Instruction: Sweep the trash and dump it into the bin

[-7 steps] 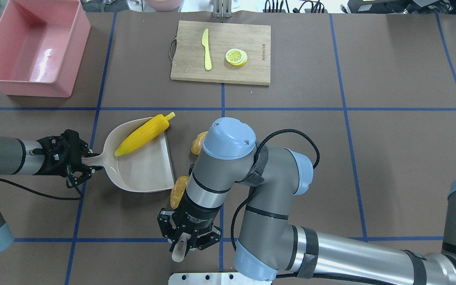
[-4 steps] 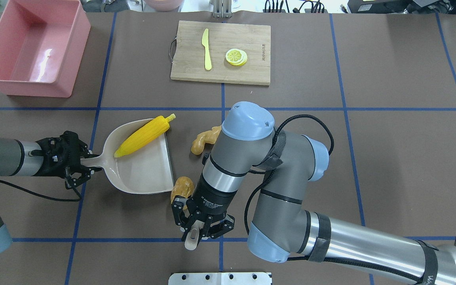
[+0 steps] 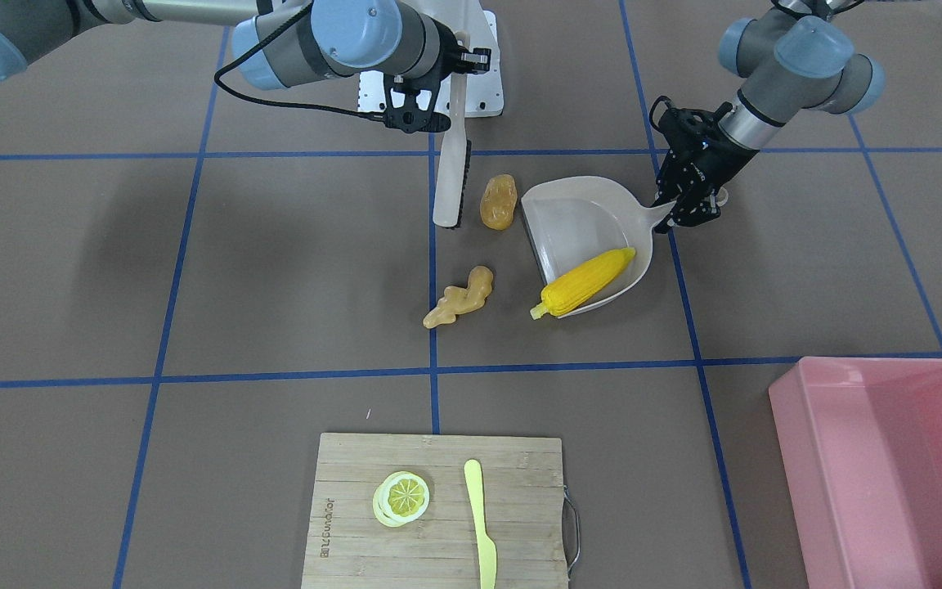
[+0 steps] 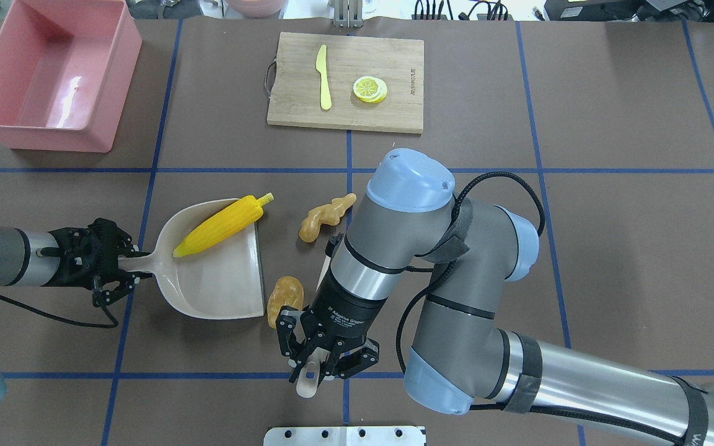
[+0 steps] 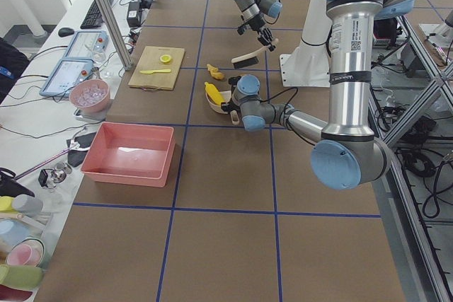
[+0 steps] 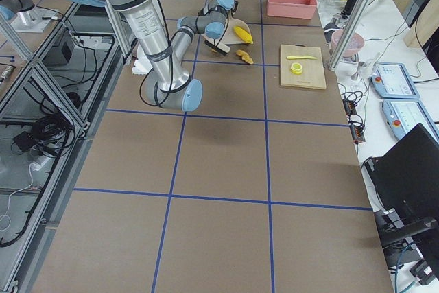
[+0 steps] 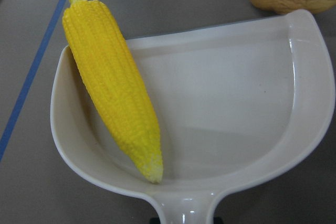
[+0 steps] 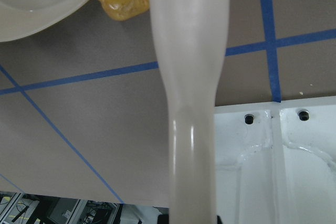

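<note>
1. You've got the left fingers (image 4: 123, 249) pinched on the dustpan (image 4: 220, 285) handle. The pan looks flat on the desk (image 4: 580, 217), with its open lip towards the right arm.
2. The right fingers (image 4: 293, 353) are clamped on the end of the brush (image 3: 446, 180) handle. The brush head is low and points away from the robot.
3. The corn cob (image 4: 220, 226) is in the pan along its far wall, with the stalk end poking past the lip.
4. The potato (image 4: 284, 299) is on the desk just off the near corner of the lip, between the lip and the brush head. The front view shows a thin gap to the bristles.
5. The ginger root (image 4: 323, 217) is on the desk beyond the brush tip, apart from both brush and lip.
6. The bin (image 4: 41, 137) is in the far-left corner, well apart from the pan, with nothing in it.
7. Handling, my read: all three are light, hard, glossy toys.
   - The potato should roll or skid easily, so hit it broadside with the bristles, not with the tip.
   - The ginger is knobbly and will likely pivot around the brush, so you'd want to get behind its middle.
   - The corn is round and overhangs the lip, so it could roll out when you tilt the pan.
8. Don't grab the toys directly; keep hold of the two handles. Lift the pan lip-high on the way to the bin.
</note>
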